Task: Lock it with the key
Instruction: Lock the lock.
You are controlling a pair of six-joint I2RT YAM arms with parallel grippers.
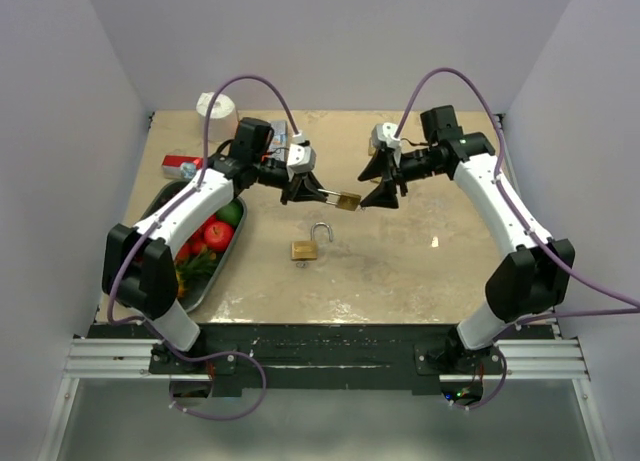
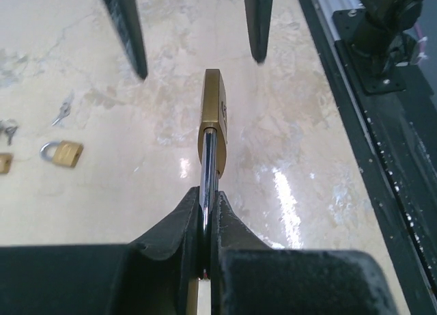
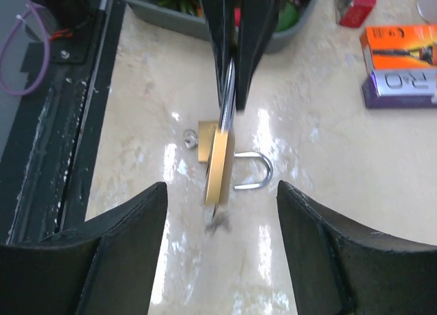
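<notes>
My left gripper (image 1: 300, 188) is shut on the steel shackle of a brass padlock (image 1: 347, 201) and holds it in the air, body pointing at the right gripper. In the left wrist view the fingers (image 2: 225, 223) pinch the shackle and the padlock body (image 2: 215, 117) sticks out ahead. My right gripper (image 1: 385, 189) is open, its jaws either side of the lock's far end without touching. In the right wrist view (image 3: 220, 199) the padlock (image 3: 220, 166) hangs between the open fingers, with a blurred key (image 3: 220, 219) at its lower end.
A second brass padlock (image 1: 308, 245) lies on the table with its shackle open and a key ring beside it. A small closed padlock (image 2: 61, 153) and loose keys (image 2: 63, 111) lie further off. A grey tray (image 1: 162, 203) of fruit stands left. An orange box (image 3: 403, 62) sits at the back.
</notes>
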